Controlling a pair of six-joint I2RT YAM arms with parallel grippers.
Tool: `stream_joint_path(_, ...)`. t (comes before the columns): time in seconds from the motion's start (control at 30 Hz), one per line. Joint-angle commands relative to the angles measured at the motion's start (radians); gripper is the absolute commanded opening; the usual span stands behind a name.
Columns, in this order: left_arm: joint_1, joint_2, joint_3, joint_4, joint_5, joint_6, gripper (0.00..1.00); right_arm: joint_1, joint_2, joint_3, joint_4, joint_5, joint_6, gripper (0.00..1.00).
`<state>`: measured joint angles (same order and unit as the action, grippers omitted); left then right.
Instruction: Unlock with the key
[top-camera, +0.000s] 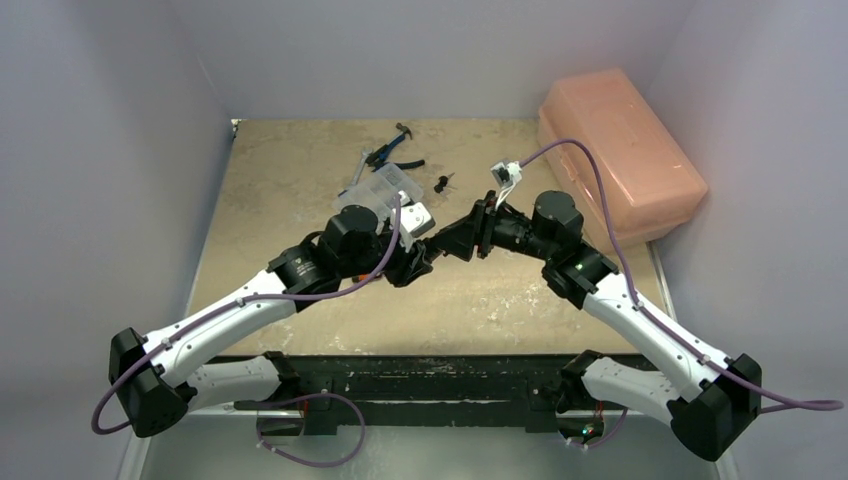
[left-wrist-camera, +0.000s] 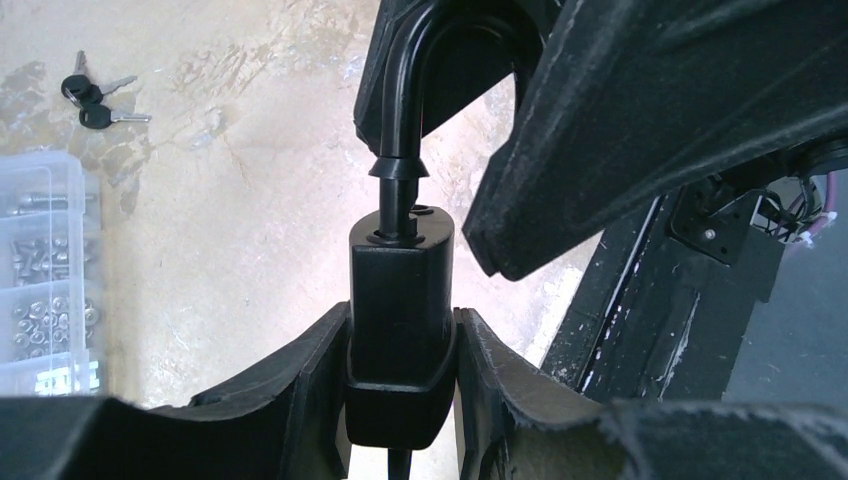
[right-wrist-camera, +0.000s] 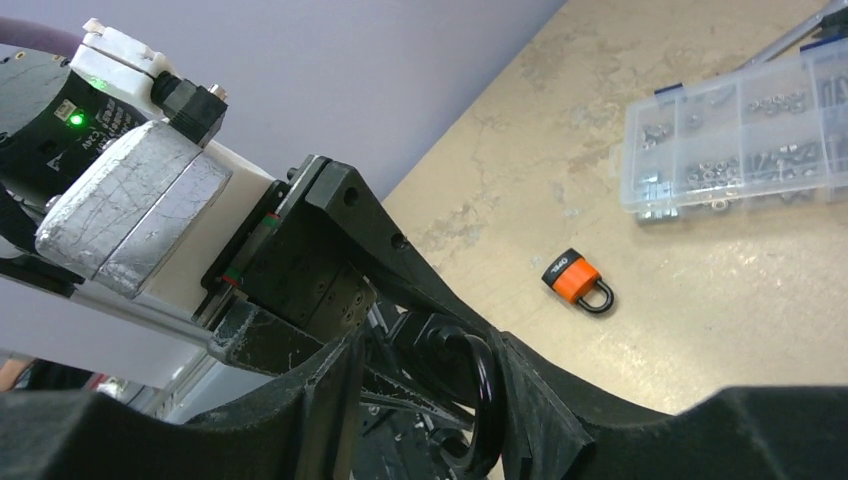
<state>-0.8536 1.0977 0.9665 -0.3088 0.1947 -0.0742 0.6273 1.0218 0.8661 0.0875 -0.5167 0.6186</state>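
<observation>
My left gripper is shut on the body of a black padlock and holds it above the table. The padlock's shackle stands raised out of the body. My right gripper reaches in from the opposite side. Its jaws stand apart around the shackle, which lies against one finger. The two grippers meet at the table's middle. A small bunch of black-headed keys lies loose on the table, apart from both grippers. A thin dark stem shows under the padlock body.
An orange padlock lies on the table. A clear compartment box of screws sits beyond the left wrist, with blue-handled pliers behind it. A pink plastic case stands at the back right. The black table rail runs along the near edge.
</observation>
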Motion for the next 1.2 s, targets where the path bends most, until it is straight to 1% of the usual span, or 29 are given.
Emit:
stream_joint_path(0.0,0.007,0.002,0.002,0.068,-0.087,0.016,0.0,0.001,-0.014,0.062,-0.035,-0.083,0.031,0.54)
stream_joint_path(0.23,0.007,0.009,0.001,0.058,-0.109,0.018,0.0,0.002,-0.02,0.08,-0.061,-0.102,0.033,0.45)
stream_joint_path(0.33,0.007,0.013,-0.001,0.055,-0.113,0.017,0.0,0.001,-0.02,0.096,-0.078,-0.114,0.033,0.45)
stream_joint_path(0.43,0.007,0.016,-0.001,0.05,-0.119,0.016,0.0,0.002,-0.02,0.112,-0.086,-0.142,0.033,0.49)
stream_joint_path(0.63,0.009,0.006,-0.006,0.05,-0.159,0.014,0.0,0.002,-0.011,0.156,-0.239,-0.156,0.006,0.52)
stream_joint_path(0.7,0.009,0.003,-0.009,0.051,-0.16,0.014,0.0,0.002,-0.009,0.162,-0.256,-0.172,-0.011,0.53)
stream_joint_path(0.8,0.01,0.005,-0.008,0.052,-0.151,0.014,0.0,0.002,-0.016,0.139,-0.199,-0.204,0.013,0.53)
stream_joint_path(0.97,0.009,-0.005,-0.01,0.055,-0.119,0.007,0.0,0.001,-0.028,0.051,0.042,-0.232,0.084,0.55)
stream_joint_path(1.03,0.009,-0.012,-0.016,0.056,-0.113,0.004,0.0,0.001,-0.036,0.043,0.066,-0.189,0.07,0.55)
stream_joint_path(1.07,0.01,-0.018,-0.019,0.057,-0.111,0.005,0.0,0.001,-0.048,0.042,0.055,-0.147,0.037,0.57)
stream_joint_path(1.1,0.01,-0.024,-0.022,0.057,-0.109,0.005,0.0,0.002,-0.069,0.043,0.026,-0.071,-0.011,0.58)
stream_joint_path(1.17,0.009,-0.033,-0.025,0.056,-0.104,0.013,0.0,0.002,-0.124,0.029,-0.031,0.132,-0.118,0.64)
